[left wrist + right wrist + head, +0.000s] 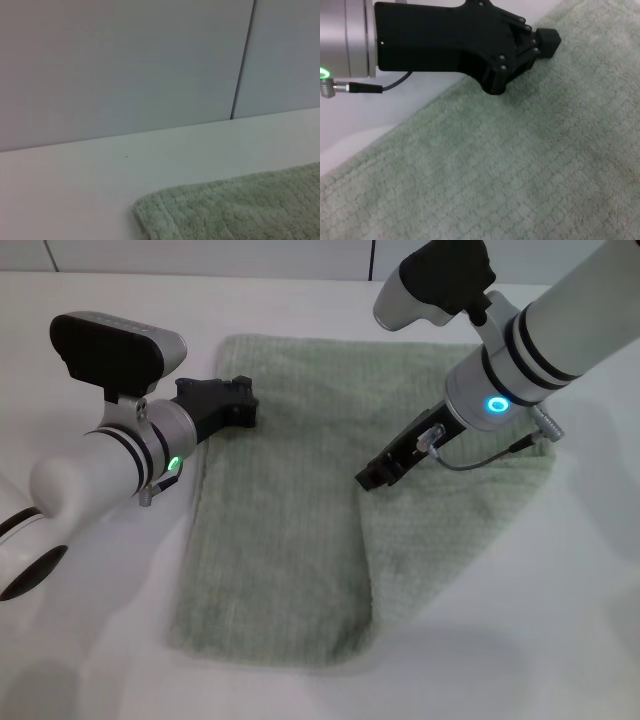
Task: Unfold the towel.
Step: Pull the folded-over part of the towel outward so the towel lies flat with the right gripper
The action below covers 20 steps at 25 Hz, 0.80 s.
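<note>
The pale sage-green towel (290,500) lies on the white table. Its left part is flat. A fold line runs from under the right gripper toward the near edge, and the right part slants away beside it. My left gripper (248,405) is black and low at the towel's left edge, near the far left corner. In the right wrist view it (547,40) looks shut, with its tip just over the towel (520,165), which stays flat there. My right gripper (368,480) points down at the middle of the towel, at the top of the fold line. The left wrist view shows a towel corner (240,210).
The white table (90,640) shows bare on all sides of the towel. A pale wall (125,65) with a vertical seam stands behind the table's far edge. A cable hangs by the right wrist (480,462).
</note>
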Motion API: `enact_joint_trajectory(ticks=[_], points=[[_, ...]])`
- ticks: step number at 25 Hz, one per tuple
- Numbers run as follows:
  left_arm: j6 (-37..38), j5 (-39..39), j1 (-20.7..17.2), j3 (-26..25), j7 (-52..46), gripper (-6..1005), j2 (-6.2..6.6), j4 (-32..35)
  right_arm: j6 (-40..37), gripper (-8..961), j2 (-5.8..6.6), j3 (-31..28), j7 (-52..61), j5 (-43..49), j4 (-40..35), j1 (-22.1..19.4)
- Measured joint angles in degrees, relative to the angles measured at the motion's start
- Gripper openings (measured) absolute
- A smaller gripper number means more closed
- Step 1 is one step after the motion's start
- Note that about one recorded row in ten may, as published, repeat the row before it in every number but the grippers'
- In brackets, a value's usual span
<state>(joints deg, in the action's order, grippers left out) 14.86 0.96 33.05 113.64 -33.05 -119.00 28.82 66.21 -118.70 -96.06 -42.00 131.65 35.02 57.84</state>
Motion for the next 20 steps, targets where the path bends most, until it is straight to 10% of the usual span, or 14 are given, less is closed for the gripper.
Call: enact_joint_trajectory(ticks=[20], points=[[0.0, 0.0, -0.1, 0.0, 0.0, -2, 0.00, 0.0, -0.9, 63, -0.04, 0.0, -0.4, 0.0, 0.1, -0.3]])
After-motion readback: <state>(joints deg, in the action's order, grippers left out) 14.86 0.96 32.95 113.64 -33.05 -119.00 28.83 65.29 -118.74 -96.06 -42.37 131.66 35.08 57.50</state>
